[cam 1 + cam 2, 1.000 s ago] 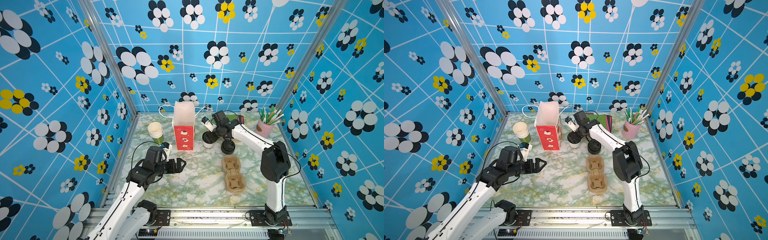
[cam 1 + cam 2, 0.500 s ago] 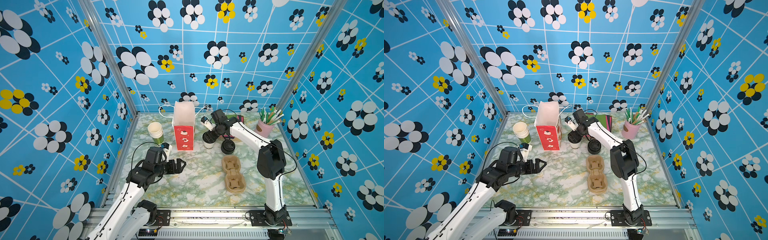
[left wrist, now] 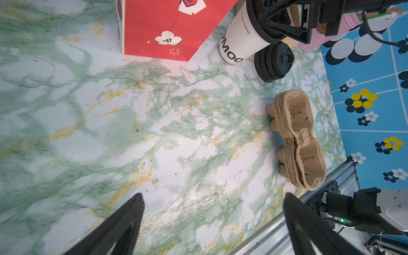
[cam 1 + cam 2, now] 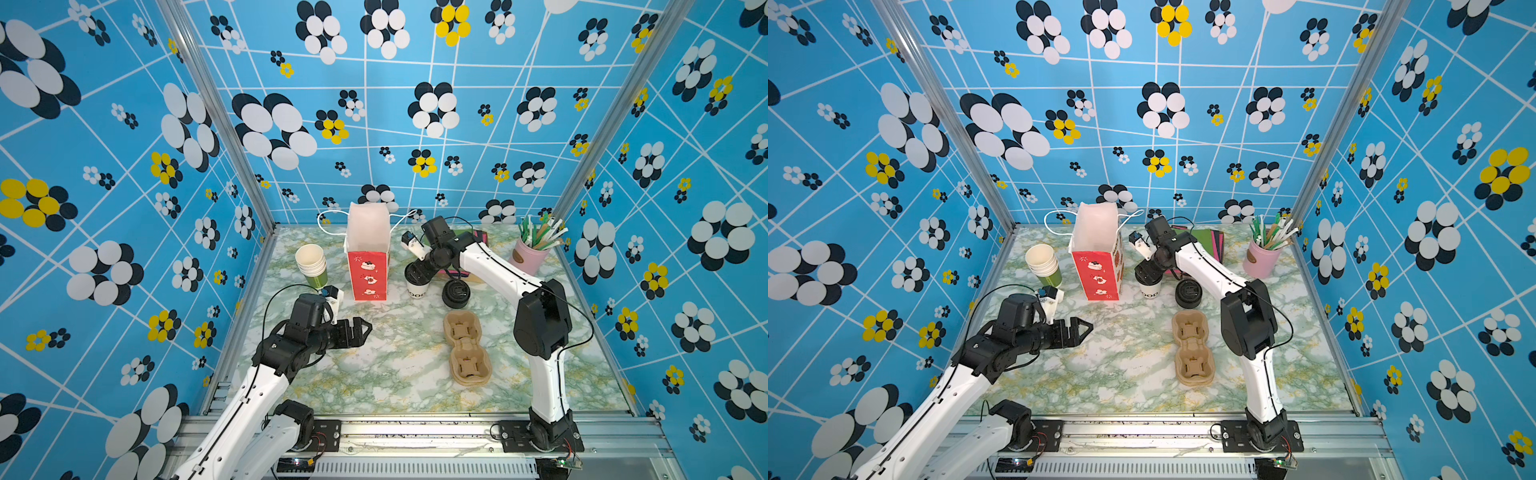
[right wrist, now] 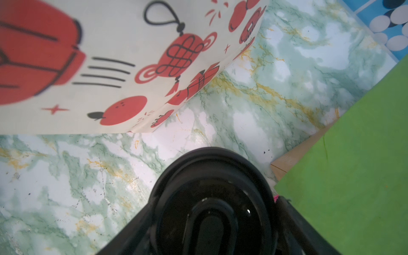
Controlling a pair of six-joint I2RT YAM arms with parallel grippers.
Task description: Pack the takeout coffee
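The takeout coffee [image 4: 417,289] [image 4: 1149,289], a white cup with dark lettering [image 3: 239,42] and a black sip lid [image 5: 212,194], stands upright on the marble table just right of the red-and-white paper bag [image 4: 368,266] [image 4: 1098,266]. My right gripper [image 4: 417,271] [image 4: 1148,272] [image 5: 214,207] comes down over the cup's top, one finger against each side of the lid's rim. My left gripper [image 4: 365,330] [image 4: 1087,330] [image 3: 213,196] hovers open and empty over bare table, in front of the bag and well clear of the cup.
A stack of black lids [image 4: 456,293] sits right beside the cup, with brown cup carriers [image 4: 466,349] nearer the front. Nested lidless cups [image 4: 311,266] stand left of the bag. Green and pink napkins [image 4: 1208,241] and a pink straw pot [image 4: 530,253] are at the back right.
The right arm's elbow has shifted slightly while its gripper stays on the cup's lid. The cup and the left arm have not moved.
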